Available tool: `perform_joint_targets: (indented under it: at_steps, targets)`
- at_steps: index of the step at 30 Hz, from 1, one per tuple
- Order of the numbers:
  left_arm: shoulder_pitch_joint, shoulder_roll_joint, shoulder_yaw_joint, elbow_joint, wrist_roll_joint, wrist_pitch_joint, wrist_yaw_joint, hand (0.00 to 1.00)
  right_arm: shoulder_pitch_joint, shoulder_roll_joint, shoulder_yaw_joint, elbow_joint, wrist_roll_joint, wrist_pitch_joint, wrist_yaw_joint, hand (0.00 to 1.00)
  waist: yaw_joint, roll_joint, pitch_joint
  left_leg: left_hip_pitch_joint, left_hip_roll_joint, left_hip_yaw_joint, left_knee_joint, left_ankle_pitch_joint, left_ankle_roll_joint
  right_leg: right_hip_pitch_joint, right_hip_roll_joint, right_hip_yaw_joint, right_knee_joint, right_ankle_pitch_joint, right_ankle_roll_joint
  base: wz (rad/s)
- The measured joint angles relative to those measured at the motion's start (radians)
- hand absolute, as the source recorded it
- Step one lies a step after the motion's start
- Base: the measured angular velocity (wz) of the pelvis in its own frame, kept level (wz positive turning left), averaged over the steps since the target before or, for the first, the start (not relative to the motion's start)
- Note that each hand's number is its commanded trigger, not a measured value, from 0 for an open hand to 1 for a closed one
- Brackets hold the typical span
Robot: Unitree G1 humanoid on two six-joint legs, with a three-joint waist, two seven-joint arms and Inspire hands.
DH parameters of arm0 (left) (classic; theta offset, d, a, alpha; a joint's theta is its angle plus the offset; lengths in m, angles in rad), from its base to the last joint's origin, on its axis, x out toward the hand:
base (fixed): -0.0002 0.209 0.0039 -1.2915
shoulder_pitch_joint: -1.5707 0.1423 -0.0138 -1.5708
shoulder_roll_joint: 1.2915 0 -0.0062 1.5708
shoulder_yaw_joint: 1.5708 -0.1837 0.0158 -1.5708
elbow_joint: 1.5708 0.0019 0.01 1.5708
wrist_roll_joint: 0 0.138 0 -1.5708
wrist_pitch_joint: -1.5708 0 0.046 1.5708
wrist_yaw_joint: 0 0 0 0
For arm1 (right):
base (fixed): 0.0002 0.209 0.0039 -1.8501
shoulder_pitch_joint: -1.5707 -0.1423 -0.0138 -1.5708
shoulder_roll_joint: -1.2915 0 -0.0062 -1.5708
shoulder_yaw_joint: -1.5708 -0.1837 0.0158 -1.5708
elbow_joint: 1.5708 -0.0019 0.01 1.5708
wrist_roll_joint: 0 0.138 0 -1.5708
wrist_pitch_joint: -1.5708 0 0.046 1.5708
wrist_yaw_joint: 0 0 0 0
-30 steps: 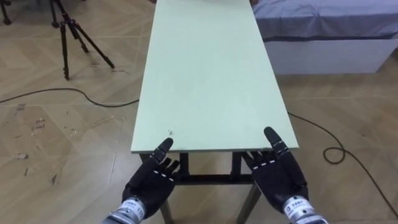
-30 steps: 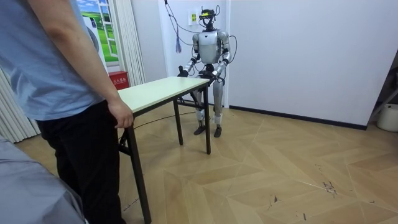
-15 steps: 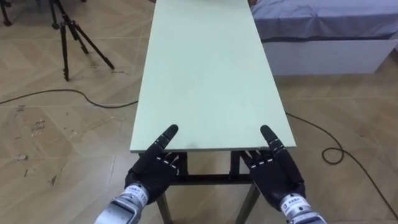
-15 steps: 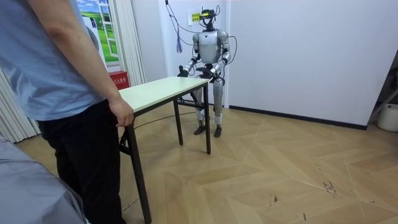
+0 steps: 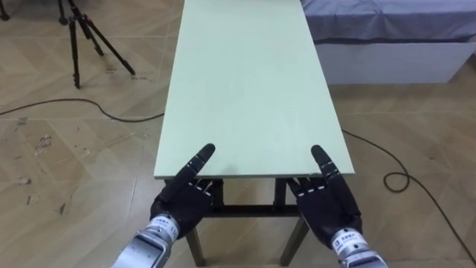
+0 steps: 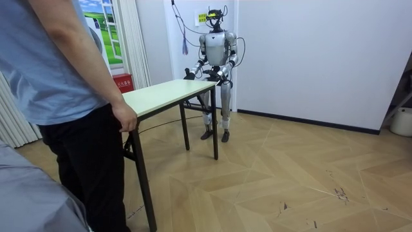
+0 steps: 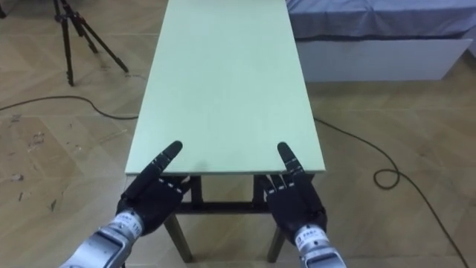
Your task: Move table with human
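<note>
A long table with a pale green top [image 5: 249,82] and black legs stretches away from me. My left hand [image 5: 184,199] and right hand [image 5: 327,208] are at its near end, one by each corner. Each thumb lies straight on the top's edge, and the straight fingers reach under it, their tips hidden. In the room view I stand at the far end of the table [image 6: 164,95]. A person in a blue shirt stands at the near end, one hand [image 6: 126,120] gripping the table's corner.
A black tripod [image 5: 82,37] stands on the wooden floor to the left, with a dark cable [image 5: 74,112] running past it. A bed [image 5: 387,37] lies close to the table's far right side. Another cable loops on the floor [image 5: 398,182] at the right.
My left thumb has slid forward onto the table top and now lies flatter. The right hand has barely moved. The eye view has shifted slightly.
</note>
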Motion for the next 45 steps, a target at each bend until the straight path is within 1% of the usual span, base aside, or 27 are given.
perform_joint_targets:
  at_steps: [3, 4, 9, 10, 11, 12, 13, 15, 18, 21, 22, 25, 27, 28, 29, 31, 36, 45]
  targets:
    - [0.0, 0.0, 0.0, 0.0, 0.0, 0.0, 0.0, 0.0, 0.0, 0.0, 0.0, 0.0, -0.007, 0.0, 0.0, 0.0, 0.002, 0.0, 0.0, 0.0, 0.001, 0.0, 0.0, 0.0, 0.0, 0.0, 0.0, 0.0, 0.0, 0.0, 0.0, 0.0]
    - [0.0, 0.0, 0.0, 0.0, -0.01, 0.0, 0.0, 0.0, 0.0, -0.002, 0.001, 0.0, -0.007, 0.0, 0.0, 0.0, 0.008, 0.0, 0.0001, 0.001, 0.001, 0.002, 0.0, 0.0, 0.0, -0.001, 0.001, 0.001, 0.001, 0.0, 0.0, -0.03]
    - [0.0, -0.004, 0.004, -0.003, -0.037, -0.001, 0.006, 0.0, 0.0, -0.004, 0.002, -0.001, -0.008, -0.002, -0.001, 0.0, 0.016, 0.0, 0.0002, 0.0, 0.002, 0.002, -0.002, 0.0, 0.0, -0.002, 0.002, 0.002, 0.002, 0.0, 0.0, 0.0]
    - [0.0, -0.005, 0.004, -0.006, -0.042, -0.001, 0.012, 0.29, 0.0, -0.004, 0.003, -0.001, -0.007, -0.003, -0.001, 0.22, 0.018, 0.0, 0.0002, 0.001, 0.002, 0.002, -0.002, 0.0, 0.0, -0.002, 0.003, 0.002, 0.002, 0.0, 0.0, -0.03]
    - [0.0, -0.005, 0.004, -0.008, -0.068, -0.002, 0.018, 0.96, 0.0, -0.004, 0.006, -0.001, -0.006, -0.007, -0.001, 0.81, 0.022, 0.0, 0.0003, 0.002, 0.003, 0.002, -0.002, 0.0, 0.0, -0.002, 0.004, 0.004, 0.002, 0.001, -0.001, -0.05]
    - [0.0, -0.005, 0.006, -0.008, -0.079, -0.002, 0.02, 1.0, 0.0, -0.004, 0.009, -0.001, -0.006, -0.01, -0.002, 1.0, 0.027, -0.001, 0.0007, 0.003, 0.004, 0.003, -0.002, 0.001, -0.001, -0.002, 0.005, 0.007, 0.002, 0.001, -0.002, -0.12]
    - [0.0, -0.005, 0.008, -0.008, -0.08, -0.002, 0.02, 1.0, 0.0, -0.004, 0.013, -0.001, -0.006, -0.013, -0.003, 1.0, 0.036, -0.002, 0.0016, 0.007, 0.005, 0.004, -0.005, 0.002, -0.003, -0.002, 0.008, 0.016, 0.001, 0.002, -0.003, -0.13]
    - [0.0, -0.005, 0.013, -0.008, -0.089, -0.002, 0.021, 1.0, 0.0, -0.004, 0.017, -0.001, -0.006, -0.013, -0.005, 1.0, 0.04, -0.004, 0.0029, 0.013, 0.006, 0.004, -0.012, 0.004, -0.007, -0.002, 0.01, 0.022, 0.001, 0.003, -0.005, -0.09]
    - [0.0, -0.006, 0.015, -0.008, -0.095, -0.002, 0.021, 1.0, -0.002, -0.004, 0.018, -0.001, -0.006, -0.013, -0.023, 1.0, 0.052, -0.006, 0.0045, 0.013, 0.008, 0.004, -0.014, 0.005, -0.009, -0.003, 0.013, 0.024, 0.001, 0.003, -0.006, -0.01]
    - [0.001, -0.011, 0.014, -0.008, -0.094, -0.002, 0.027, 1.0, -0.01, -0.005, 0.019, -0.001, -0.006, -0.013, -0.089, 1.0, 0.061, -0.006, 0.005, 0.012, 0.009, 0.0, -0.017, 0.006, -0.01, -0.003, 0.014, 0.014, 0.0, 0.003, -0.006, 0.03]
    - [0.002, -0.013, 0.011, -0.007, -0.091, -0.005, 0.047, 1.0, -0.01, -0.005, 0.025, -0.001, -0.008, -0.014, -0.111, 1.0, 0.062, -0.007, 0.0056, 0.01, 0.009, -0.003, -0.017, 0.006, -0.01, -0.004, 0.014, 0.01, -0.001, 0.003, -0.006, 0.05]
    - [0.011, -0.014, 0.01, -0.007, -0.089, -0.01, 0.076, 1.0, -0.009, -0.005, 0.043, 0.0, -0.015, -0.014, -0.139, 1.0, 0.064, -0.008, 0.0065, 0.0, 0.009, -0.005, -0.016, 0.006, -0.01, -0.014, 0.014, 0.012, -0.002, 0.003, -0.006, -0.02]
    - [0.017, -0.014, 0.011, -0.006, -0.091, -0.018, 0.081, 1.0, -0.009, -0.007, 0.053, -0.001, -0.024, -0.014, -0.133, 1.0, 0.064, -0.009, 0.0063, 0.002, 0.008, -0.017, -0.016, 0.006, -0.01, -0.015, 0.015, 0.016, -0.002, 0.003, -0.006, -0.14]
    - [0.021, -0.016, 0.013, -0.006, -0.09, -0.02, 0.086, 1.0, -0.008, -0.008, 0.057, -0.001, -0.031, -0.013, -0.133, 1.0, 0.062, -0.012, 0.0079, 0.007, 0.008, -0.036, -0.017, 0.006, -0.01, -0.013, 0.016, 0.016, -0.002, 0.003, -0.006, -0.15]
    - [0.023, -0.015, 0.013, -0.006, -0.089, -0.021, 0.086, 1.0, -0.007, -0.008, 0.06, -0.001, -0.029, -0.013, -0.133, 1.0, 0.063, -0.013, 0.0086, 0.01, 0.008, -0.04, -0.017, 0.006, -0.01, -0.011, 0.016, 0.016, -0.002, 0.003, -0.006, -0.12]
    - [0.026, -0.015, 0.013, -0.005, -0.064, -0.034, 0.086, 1.0, -0.007, -0.008, 0.074, -0.001, -0.028, -0.013, -0.14, 1.0, 0.062, -0.014, 0.0095, 0.017, 0.007, -0.044, -0.019, 0.006, -0.01, -0.005, 0.017, 0.014, -0.004, 0.003, -0.006, -0.04]
    - [0.028, -0.023, 0.013, -0.004, -0.067, -0.036, 0.087, 1.0, -0.007, -0.009, 0.073, -0.001, -0.041, -0.015, -0.14, 1.0, 0.057, -0.019, 0.0127, 0.014, 0.007, -0.052, -0.02, 0.006, -0.01, -0.005, 0.017, 0.008, -0.004, 0.003, -0.006, 0.02]
    - [0.028, -0.026, 0.017, -0.002, -0.041, -0.037, 0.09, 1.0, -0.007, -0.008, 0.073, -0.001, -0.041, -0.013, -0.14, 1.0, 0.054, -0.016, 0.0116, 0.014, 0.007, -0.058, -0.019, 0.006, -0.01, -0.004, 0.016, 0.006, -0.004, 0.003, -0.006, 0.0]
